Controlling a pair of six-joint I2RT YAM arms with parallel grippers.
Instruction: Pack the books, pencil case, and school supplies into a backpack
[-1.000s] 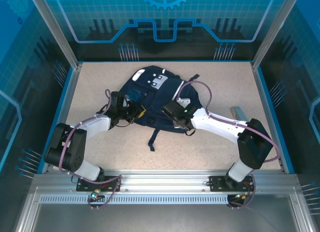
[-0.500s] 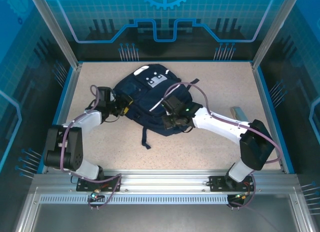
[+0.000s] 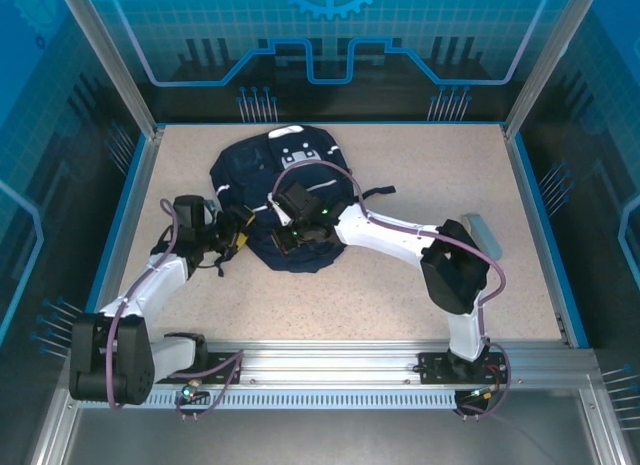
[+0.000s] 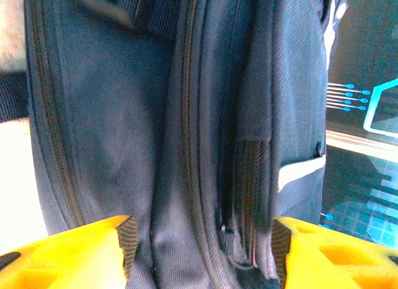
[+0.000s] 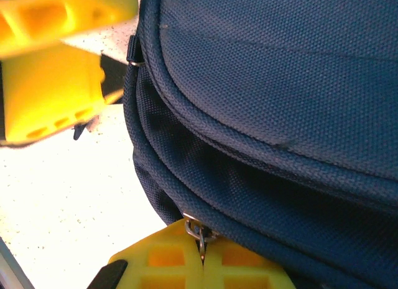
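The navy backpack [image 3: 290,175] lies bunched at the table's middle left, its white patches facing the back. My left gripper [image 3: 242,231] is at its left side. In the left wrist view this gripper [image 4: 202,252] stands open, and folds and zip seams of the backpack [image 4: 155,115] fill the gap between its yellow fingers [image 4: 93,255]. My right gripper [image 3: 287,240] is at the pack's near edge. In the right wrist view this gripper [image 5: 202,261] is shut on the metal zipper pull [image 5: 198,230] on the backpack's [image 5: 280,84] seam. The books and pencil case are hidden.
A small grey-blue oblong thing [image 3: 478,230] lies near the right wall, partly behind my right arm [image 3: 455,270]. Blue walls [image 3: 128,200] edge the speckled table [image 3: 420,165]. The left gripper's yellow fingers [image 5: 56,71] are close to the right gripper.
The backpack has been dragged to the left and bunched up, both arms moving left with it. My left gripper has gone from shut to open. The right stays shut.
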